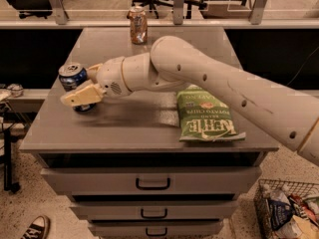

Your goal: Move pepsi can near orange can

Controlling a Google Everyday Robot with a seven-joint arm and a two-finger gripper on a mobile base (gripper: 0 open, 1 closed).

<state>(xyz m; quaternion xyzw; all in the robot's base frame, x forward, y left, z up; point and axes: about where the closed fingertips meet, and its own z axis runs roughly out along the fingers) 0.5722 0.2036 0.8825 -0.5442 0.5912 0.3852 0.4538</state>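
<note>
Blue aluminium with a silver top, the pepsi can (73, 75) stands upright at the middle left of the frame, close to the left edge of the grey tabletop (124, 128). The hand (79, 91) is right up against it. Its cream tip crosses the front of the can low down and leaves the base showing. I cannot tell whether the hand has closed on the can.

The orange can (138, 25) stands upright at the top centre of the frame, near the far edge of the tabletop and well apart from the blue one. From the hand it lies up the frame and to the right, so the carry would likely run along that diagonal across bare tabletop. A green chip bag (207, 116) lies flat at centre right, off that line.
</note>
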